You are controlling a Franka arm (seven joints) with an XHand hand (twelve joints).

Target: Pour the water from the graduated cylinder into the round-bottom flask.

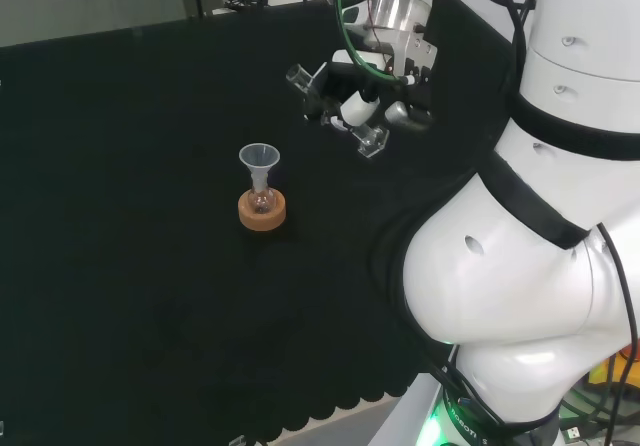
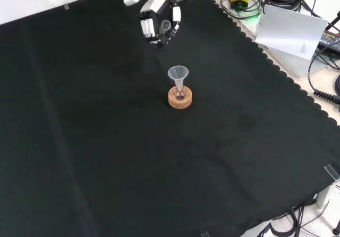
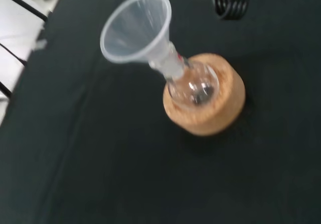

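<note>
A small round-bottom flask [image 1: 262, 200] sits in a cork ring [image 1: 262, 213] in the middle of the black cloth, with a clear funnel [image 1: 260, 159] in its neck. The hand [image 1: 365, 96] hovers above and to the right of it in the head view. Its fingers are curled round a clear graduated cylinder [image 1: 298, 75], which lies tilted, almost on its side. In the front view the hand [image 2: 156, 19] is beyond the flask [image 2: 180, 93] and a little left of it. The wrist view looks down on the funnel [image 3: 135, 28], flask [image 3: 193, 86] and cork ring [image 3: 215, 113]. I cannot see water in the cylinder.
The arm's white links [image 1: 540, 216] stand at the right of the head view. In the front view the cloth's scalloped edge [image 2: 276, 67] runs along the right, with a white sheet [image 2: 292, 32] and cables [image 2: 324, 83] beyond it.
</note>
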